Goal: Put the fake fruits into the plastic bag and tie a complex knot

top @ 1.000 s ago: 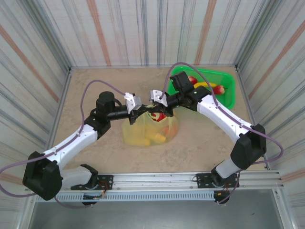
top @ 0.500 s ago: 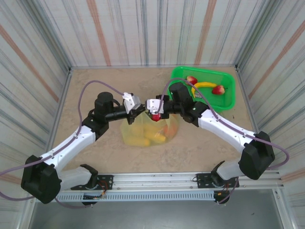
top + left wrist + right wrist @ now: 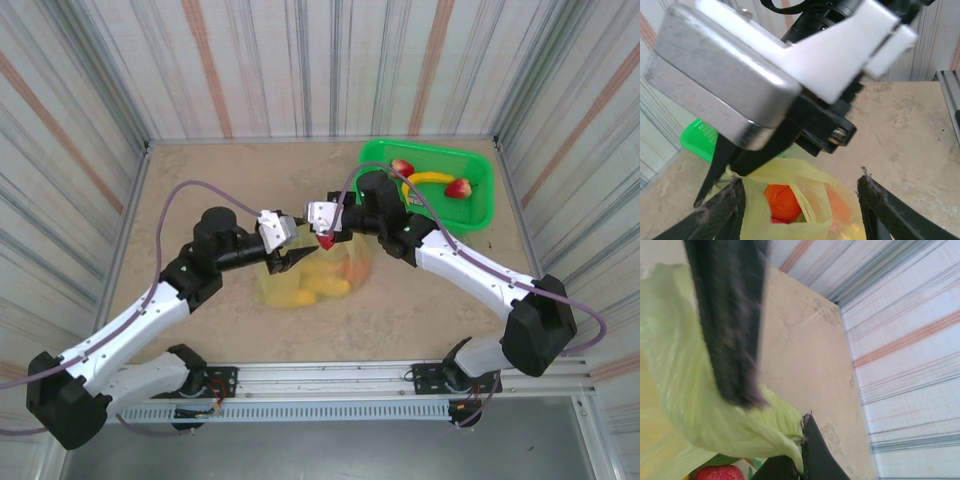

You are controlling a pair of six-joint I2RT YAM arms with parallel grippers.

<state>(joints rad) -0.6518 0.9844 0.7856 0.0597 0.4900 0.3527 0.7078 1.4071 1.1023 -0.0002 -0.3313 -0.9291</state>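
Standing wide apart, the fingers (image 3: 725, 212) of the left gripper (image 3: 800, 182) flank the plastic bag (image 3: 760, 215), its open mouth and an orange ball (image 3: 781, 199) between them. Bag film lies across the right gripper (image 3: 776, 409) tips; whether they clamp it I cannot tell. A strawberry (image 3: 717, 473) shows just beside. The bag sits on the table (image 3: 200, 190), left of the green basket (image 3: 486, 198).

The left gripper (image 3: 296, 256) and right gripper (image 3: 325, 238) stand nearly tip to tip over the bag (image 3: 310, 282), so each blocks the other's way ahead. Between the spread left fingers (image 3: 725, 215) the bag mouth gapes below, with the right gripper's body close above. Behind the right gripper the basket (image 3: 484, 205) stands beside its arm. Bare table (image 3: 200, 180) lies outward of the left gripper, up to the walls (image 3: 90, 120)
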